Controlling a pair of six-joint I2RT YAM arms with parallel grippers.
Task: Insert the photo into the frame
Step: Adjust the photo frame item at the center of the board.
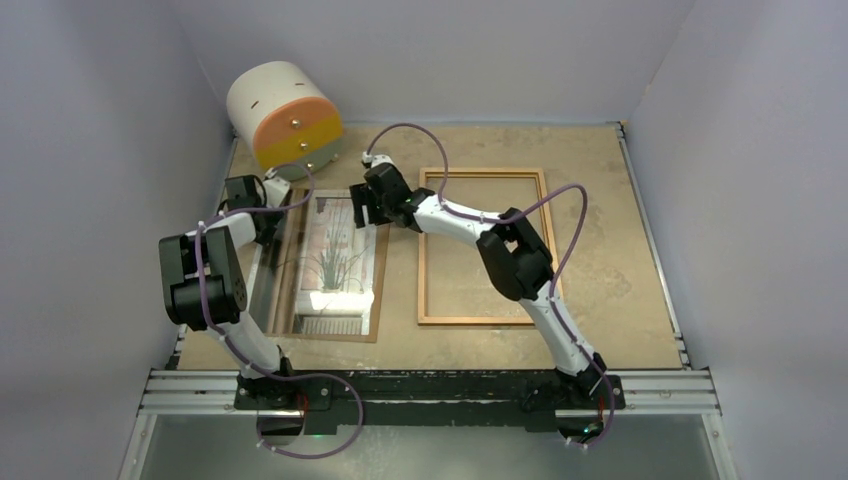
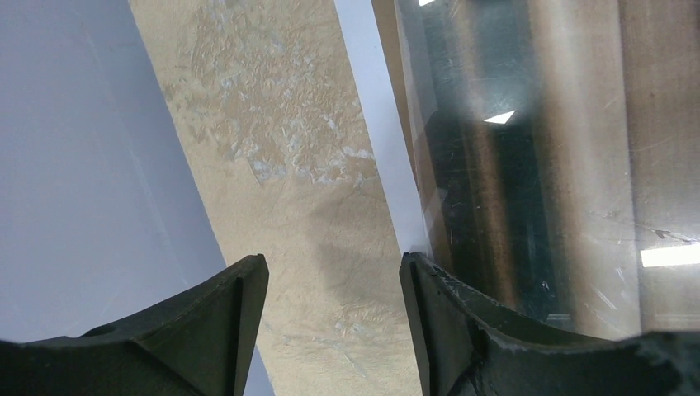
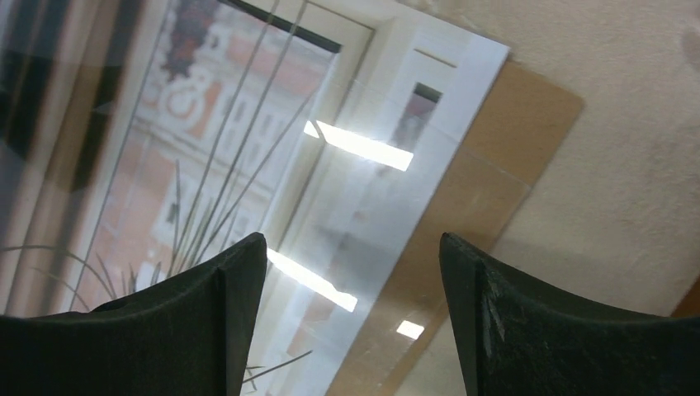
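The rectangular paper photo of a spiky green plant (image 1: 335, 262) lies on the bench (image 1: 620, 250), at 7 o'clock beneath the right hand (image 3: 353, 247), whose fingers are apart and empty. The left hand (image 2: 334, 268), likewise apart, hovers at the photo's 10 o'clock.

This is a robotics lab test cell: plain pale walls (image 1: 90, 150) box in a worn, scuffed tan tabletop (image 1: 620, 250) on three sides. An aluminium rail (image 1: 660, 390) runs along its near edge. The left arm (image 1: 205, 275) and right arm (image 1: 515, 260), both small white-and-black machines, are bolted to the rail side by side, with exposed purple cables (image 1: 405, 126) looping over them.
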